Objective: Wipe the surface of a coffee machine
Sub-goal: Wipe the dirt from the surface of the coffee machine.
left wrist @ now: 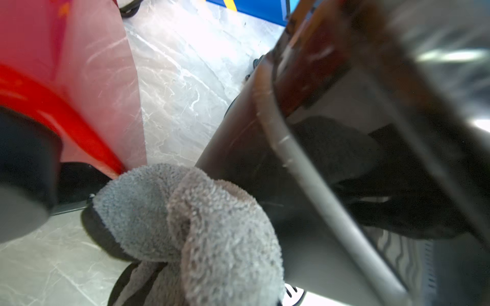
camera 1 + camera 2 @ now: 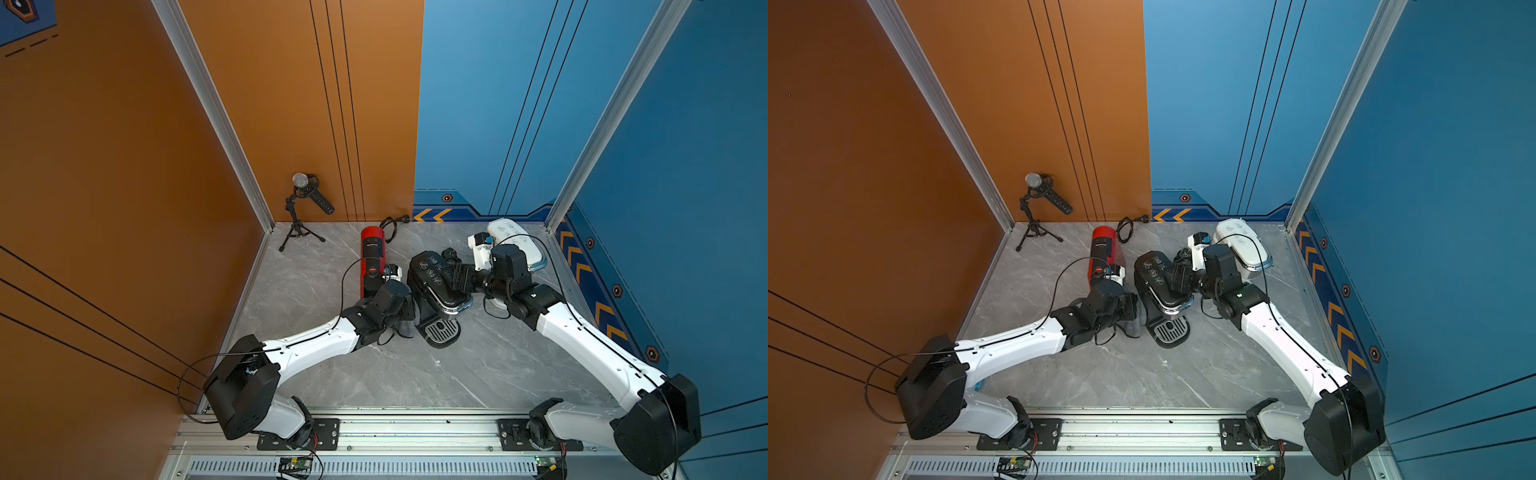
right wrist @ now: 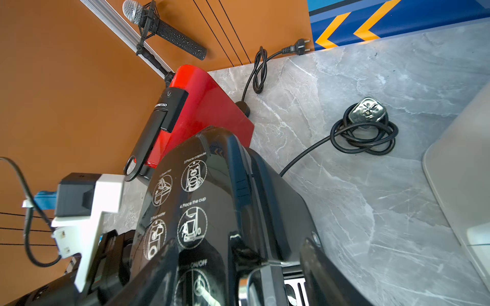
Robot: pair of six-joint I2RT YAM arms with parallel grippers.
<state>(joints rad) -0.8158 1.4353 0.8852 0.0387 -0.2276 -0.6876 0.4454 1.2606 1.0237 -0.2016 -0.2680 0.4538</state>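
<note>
1. The grey table [image 2: 415,374] fills the lower middle of both top views.
2. The black coffee machine [image 2: 432,278] stands upright in the middle of the table.
3. A red coffee machine [image 2: 371,249] stands just to its left.
4. A white box [image 2: 515,237] sits at the back right, near the blue wall.
5. A microphone [image 2: 301,180] on a little stand is in the back left corner.
6. The right gripper [image 2: 456,277] holds the right side of the black machine's top, its fingers wide apart.
7. The left gripper [image 2: 405,311] is squeezed tight on a grey cloth [image 1: 185,225].
8. The cloth touches the black machine's left side, low down.
9. A coiled black cord [image 3: 366,135] lies behind the black machine.
</note>
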